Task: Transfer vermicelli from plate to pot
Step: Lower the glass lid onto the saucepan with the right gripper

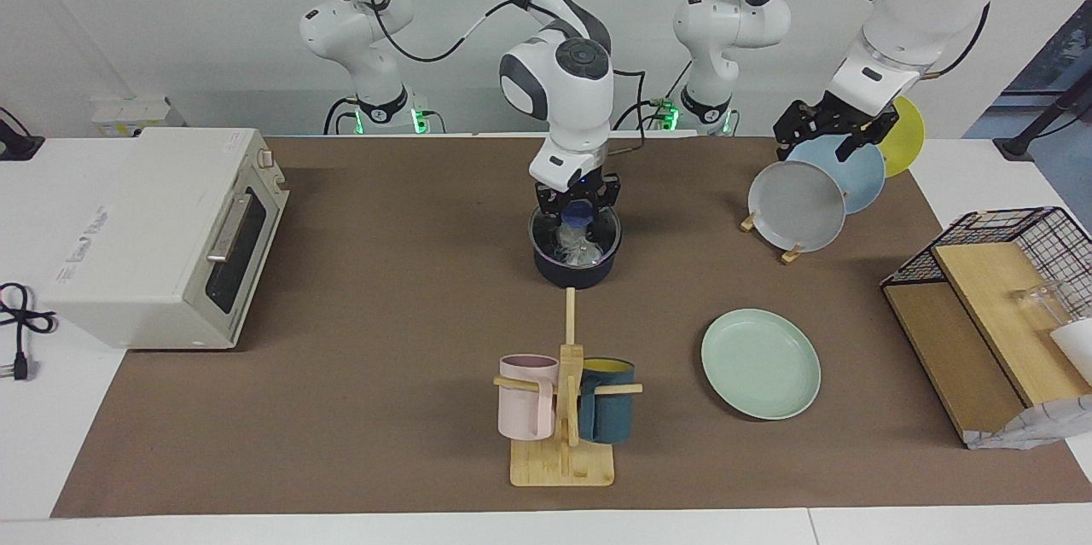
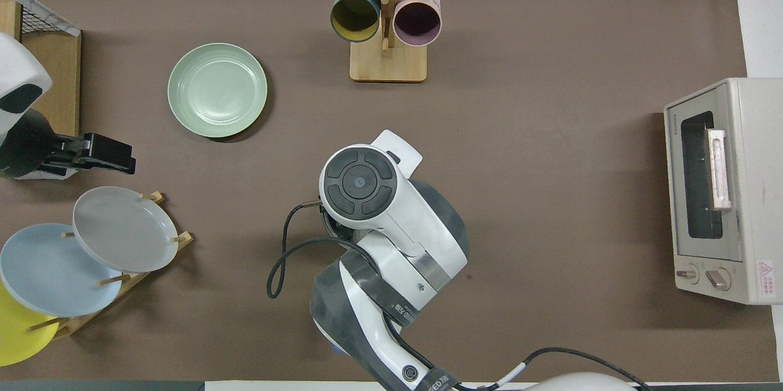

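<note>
The dark navy pot [image 1: 576, 272] stands mid-table, nearer to the robots than the mug rack. Whitish vermicelli [image 1: 573, 250] lies inside it, seen through a round glass lid [image 1: 546, 234] at the pot's mouth. My right gripper [image 1: 577, 209] is straight over the pot, shut on the lid's blue knob. In the overhead view the right arm hides the pot. The mint-green plate [image 1: 760, 363] [image 2: 217, 90] lies bare toward the left arm's end. My left gripper [image 1: 823, 131] [image 2: 113, 155] hangs open over the plate rack, holding nothing.
A wooden rack holds a grey plate [image 1: 797, 205], a blue plate [image 1: 857, 174] and a yellow plate [image 1: 906, 134]. A mug rack [image 1: 565, 408] carries a pink and a dark blue mug. A toaster oven [image 1: 166, 234] and a wire basket [image 1: 998, 272] stand at the table's two ends.
</note>
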